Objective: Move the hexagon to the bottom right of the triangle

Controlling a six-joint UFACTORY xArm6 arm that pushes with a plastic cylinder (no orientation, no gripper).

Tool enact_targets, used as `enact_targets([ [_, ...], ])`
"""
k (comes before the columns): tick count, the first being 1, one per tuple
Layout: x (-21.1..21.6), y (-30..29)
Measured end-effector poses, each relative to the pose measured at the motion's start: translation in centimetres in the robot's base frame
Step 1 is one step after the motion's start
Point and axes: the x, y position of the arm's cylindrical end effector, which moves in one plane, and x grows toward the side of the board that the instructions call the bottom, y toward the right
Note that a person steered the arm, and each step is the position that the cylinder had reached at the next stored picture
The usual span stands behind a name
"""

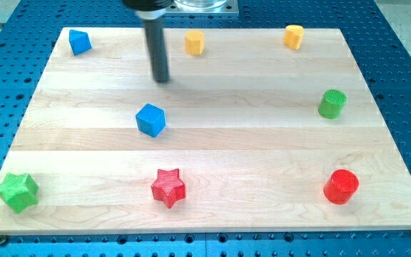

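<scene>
My tip (162, 80) rests on the table (212, 143) in the upper left-centre of the view, touching no block. The end effector is only this straight dark rod — it has nothing that opens or closes, and it holds nothing.

The yellow hexagon (195, 42) sits just to the view's right of the rod and a little higher, near the top edge. The blue triangle-like block (80, 42) lies at the top left corner, well apart from the hexagon. A blue cube (150, 119) stands below my tip, towards the view's bottom.

Further off — a second yellow block (294, 36) at top right, a green cylinder (332, 104) at the right edge, a red cylinder (342, 186) at bottom right, a red star (168, 187) at bottom centre and a green star (17, 191) at bottom left.
</scene>
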Motion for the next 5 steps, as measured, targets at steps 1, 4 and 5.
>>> enact_targets([
  [1,-5.9,5.4],
  [4,-7.5,1.2],
  [5,-1.7,-7.4],
])
